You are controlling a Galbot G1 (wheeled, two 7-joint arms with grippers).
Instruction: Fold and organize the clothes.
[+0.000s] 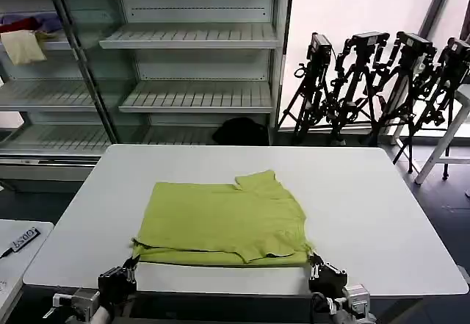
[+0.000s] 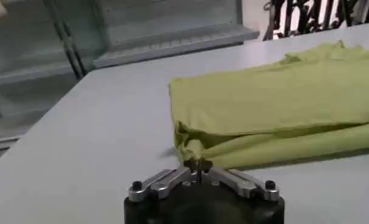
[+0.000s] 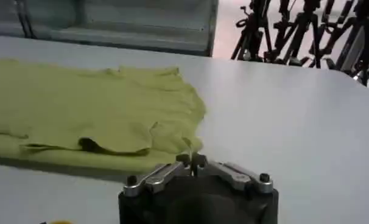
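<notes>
L gripper (image 1: 132, 263) sits at the near-left corner of the T-shirt (image 1: 224, 221), fingers pinched together on the hem. The shirt lies folded mid-tabletop (image 1: 382, 214), near the front edge. R gripper (image 1: 316, 264) is clamped on its near-right corner.

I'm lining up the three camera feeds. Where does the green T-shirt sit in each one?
Head view: T-shirt lies mid-table, near the front edge.
Left wrist view: it fills the right half, one corner at the left gripper.
Right wrist view: it spreads across the left.
Shared landmark: the white table.
</notes>
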